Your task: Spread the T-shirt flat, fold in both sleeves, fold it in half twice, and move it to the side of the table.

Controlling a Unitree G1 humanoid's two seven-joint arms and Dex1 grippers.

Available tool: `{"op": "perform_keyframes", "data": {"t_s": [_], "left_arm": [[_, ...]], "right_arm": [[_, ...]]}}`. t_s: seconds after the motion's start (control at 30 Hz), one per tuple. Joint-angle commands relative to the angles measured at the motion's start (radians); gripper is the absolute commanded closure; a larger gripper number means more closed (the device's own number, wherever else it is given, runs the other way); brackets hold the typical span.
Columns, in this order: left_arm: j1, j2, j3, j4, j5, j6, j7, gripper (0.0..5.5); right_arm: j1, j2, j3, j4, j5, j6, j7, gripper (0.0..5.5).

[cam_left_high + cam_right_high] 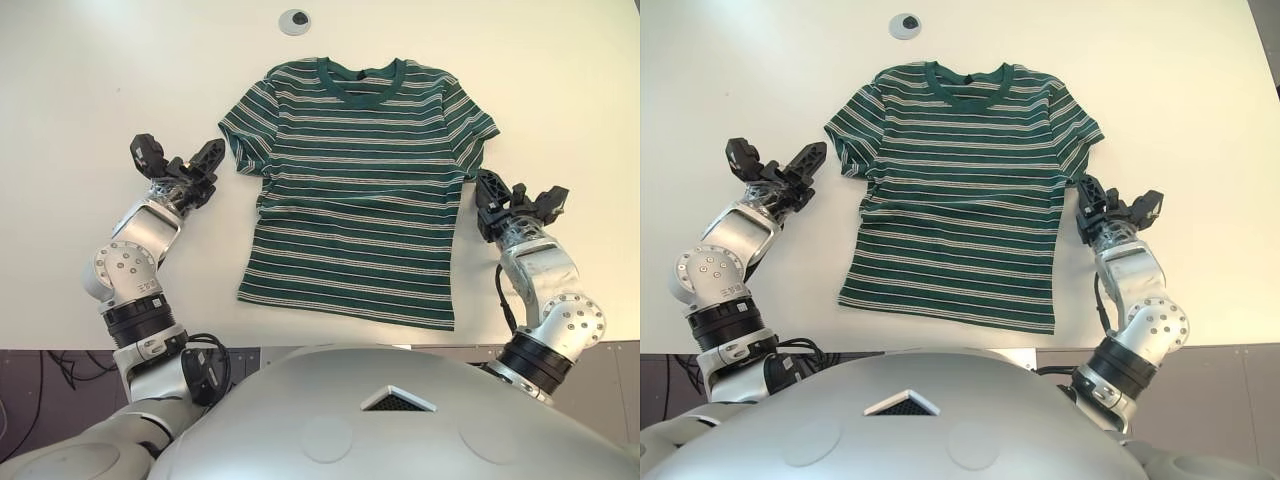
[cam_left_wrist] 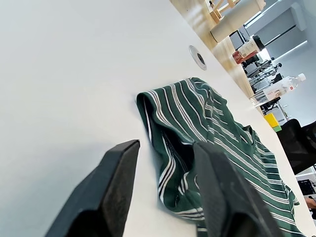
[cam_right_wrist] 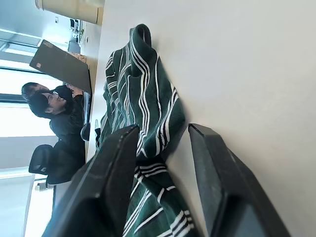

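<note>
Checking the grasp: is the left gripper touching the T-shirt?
Cannot tell: in the left eye view the left gripper reaches the T-shirt sleeve edge; height unclear.

I see a white table with a round cable port near its far edge. Beyond it, bottles stand before bright windows. Cables trail over the dark floor below.

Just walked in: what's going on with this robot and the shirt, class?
A humanoid robot is working on a striped T-shirt. It lies spread flat on the white table, sleeves not yet folded in. The left gripper sits open beside one sleeve and the right gripper open beside the other; neither holds cloth.
</note>
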Motion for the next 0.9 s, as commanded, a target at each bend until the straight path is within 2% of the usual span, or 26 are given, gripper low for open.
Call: {"op": "perform_keyframes", "data": {"t_s": [0.03, 0.13, 0.43, 0.63, 0.7, 0.8, 0.9], "left_arm": [[-0.015, 0.001, -0.006, -0.002, 0.002, -0.003, 0.006, 3.55], [-0.034, 0.005, -0.021, 0.017, 0.013, -0.009, -0.003, 3.52], [-0.070, 0.015, -0.075, 0.054, 0.060, -0.051, -0.042, 3.52], [-0.058, 0.003, -0.086, 0.040, 0.063, -0.064, -0.039, 3.52], [-0.056, -0.001, -0.086, 0.038, 0.064, -0.069, -0.036, 3.52], [-0.053, -0.001, -0.088, 0.034, 0.067, -0.079, -0.036, 3.52], [-0.050, -0.002, -0.094, 0.031, 0.069, -0.085, -0.037, 3.52]], "right_arm": [[-0.026, -0.012, 0.021, 0.063, -0.004, -0.031, -0.027, 3.66], [-0.040, -0.022, 0.034, 0.107, -0.020, -0.059, -0.006, 3.94], [-0.034, -0.059, 0.089, 0.160, -0.093, -0.098, 0.036, 5.32], [-0.019, -0.092, 0.146, 0.144, -0.159, -0.103, 0.061, 5.48], [-0.009, -0.147, 0.229, 0.075, -0.261, -0.109, 0.120, 5.48], [-0.015, -0.296, 0.474, -0.053, -0.548, -0.174, 0.276, 5.48], [-0.034, -0.397, 0.667, -0.077, -0.802, -0.279, 0.391, 5.48]]}}
